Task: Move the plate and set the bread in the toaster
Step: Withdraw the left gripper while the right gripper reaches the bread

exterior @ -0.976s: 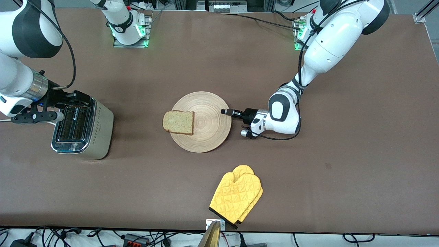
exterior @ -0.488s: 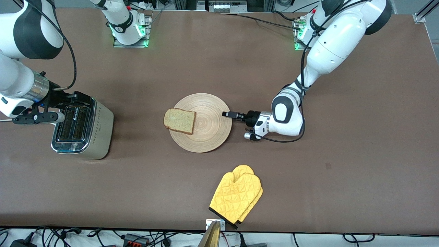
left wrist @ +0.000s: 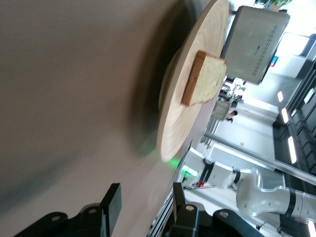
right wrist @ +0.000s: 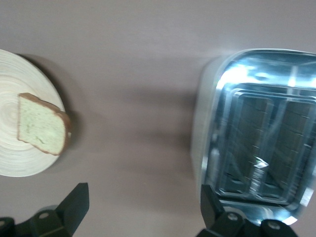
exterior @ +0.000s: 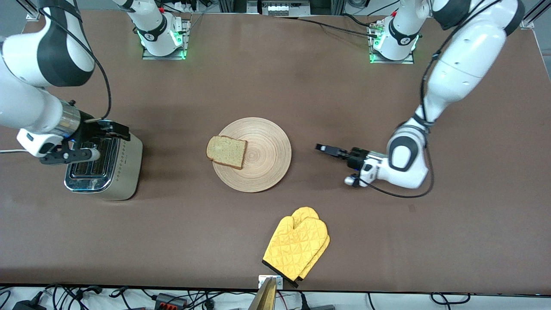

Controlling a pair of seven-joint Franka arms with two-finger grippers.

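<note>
Change observed: the left claw (exterior: 323, 148), which a second ago was at the rim of the plate (exterior: 267, 165), has let go and backed away toward the left arm's end of the desk (exterior: 473, 224). It now sits low over bare desk, well apart from the plate, fingers parted and holding nothing. The plate has shifted only slightly over that second and now lies flat near the middle of the desk. Judgement: the plate-moving step appears finished, leaving the bread for the other arm.

The bread (exterior: 227, 151) lies on the plate's edge nearest the toaster (exterior: 105, 165), its crust overhanging the rim slightly. The toaster stands at the right arm's end of the desk, both slots empty in the right wrist view.

The right claw (exterior: 82, 144) hovers over the toaster's chrome top, released, fingers spread wide, gripping nothing. It has edged a little over the slots within the last second.

Count: one plate, one bread slice, one toaster with two slots, one pair of yellow oven mitts (exterior: 297, 246) stacked near the front camera's edge, two arms.
</note>
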